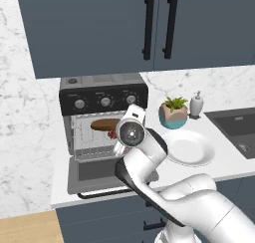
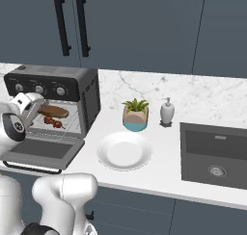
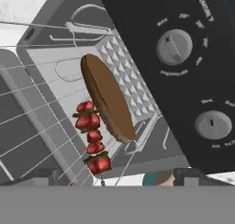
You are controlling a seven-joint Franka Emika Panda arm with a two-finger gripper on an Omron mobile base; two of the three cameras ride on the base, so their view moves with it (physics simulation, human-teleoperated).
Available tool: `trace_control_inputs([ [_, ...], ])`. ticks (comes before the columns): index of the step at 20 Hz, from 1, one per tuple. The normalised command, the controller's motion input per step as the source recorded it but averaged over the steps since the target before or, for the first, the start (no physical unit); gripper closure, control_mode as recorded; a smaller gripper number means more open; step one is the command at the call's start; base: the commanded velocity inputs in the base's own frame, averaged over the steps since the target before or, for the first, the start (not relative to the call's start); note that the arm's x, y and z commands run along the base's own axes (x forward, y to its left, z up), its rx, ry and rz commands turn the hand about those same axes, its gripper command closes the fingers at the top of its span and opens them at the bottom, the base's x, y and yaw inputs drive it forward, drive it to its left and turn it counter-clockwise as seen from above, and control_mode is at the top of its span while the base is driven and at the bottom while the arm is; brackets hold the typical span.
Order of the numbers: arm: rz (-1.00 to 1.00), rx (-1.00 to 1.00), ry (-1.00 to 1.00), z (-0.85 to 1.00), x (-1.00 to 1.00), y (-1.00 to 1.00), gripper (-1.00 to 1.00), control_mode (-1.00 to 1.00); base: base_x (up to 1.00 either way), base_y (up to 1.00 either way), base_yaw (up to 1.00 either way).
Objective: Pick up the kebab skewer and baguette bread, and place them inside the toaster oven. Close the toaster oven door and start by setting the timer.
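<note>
Inside the toaster oven [image 2: 72,92], the baguette bread [image 3: 108,97] and the kebab skewer [image 3: 93,142] lie side by side on the wire rack [image 3: 41,117].

In the hand view the brown loaf runs from about 11 o'clock to 5 o'clock, and the skewer of red chunks lies just beside it at its 7 o'clock side, apparently touching its lower half. The toaster oven door [image 2: 46,150] hangs open, flat over the tabletop [image 2: 159,176] edge, its black bar handle toward the robot. The gripper [image 2: 30,114] hovers at the oven mouth above the door, jaws spread wide and holding nothing. Three round knobs [image 1: 105,101] sit on the black panel above the opening. At the oven's 3 o'clock stand an empty white plate [image 2: 124,150], a potted plant [image 2: 135,114], a soap dispenser [image 2: 167,111] and a sink [image 2: 214,154].
</note>
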Motion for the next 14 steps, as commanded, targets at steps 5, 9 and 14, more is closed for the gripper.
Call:
trace_control_inputs([
  [5, -0.53, 0.47, -0.02, 0.0, -0.78, 0.0, -1.0, -1.0, 0.0, 0.0, 0.0],
  [9, -0.48, 0.4, -0.02, 0.0, -0.37, 0.0, -1.0, -1.0, 0.0, 0.0, 0.0],
  [14, -0.34, 0.28, -0.02, 0.0, -0.02, 0.0, -1.0, -1.0, 0.0, 0.0, 0.0],
])
